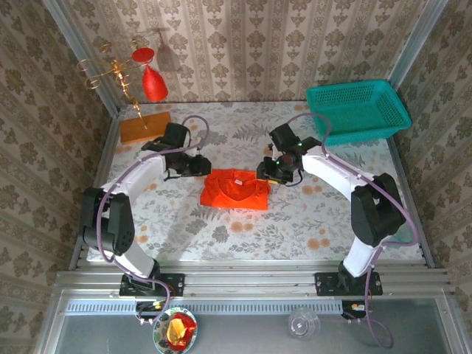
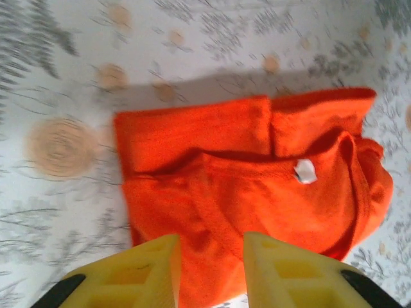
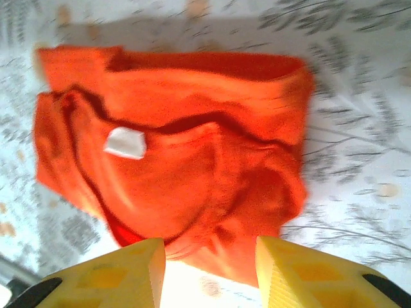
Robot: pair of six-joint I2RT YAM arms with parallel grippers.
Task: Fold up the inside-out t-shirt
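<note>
The inside-out t-shirt point(image 1: 236, 190) lies in a compact folded bundle in the middle of the flowered table, bright orange-red, its white tag point(image 2: 304, 171) facing up. My left gripper point(image 1: 200, 166) hovers at the bundle's far left corner. In the left wrist view this gripper point(image 2: 210, 244) is open, and the t-shirt point(image 2: 257, 179) lies below the gap, gripped by neither finger. My right gripper point(image 1: 265, 171) is at the far right corner. In the right wrist view it point(image 3: 209, 247) is open as well, above the edge of the t-shirt point(image 3: 192, 141), near the tag point(image 3: 126, 142).
A teal basket point(image 1: 358, 109) stands at the back right. An orange-brown wooden block point(image 1: 144, 126) lies at the back left, with a red ornament on a gold stand point(image 1: 153, 82) behind it. Patterned walls close in three sides of the table.
</note>
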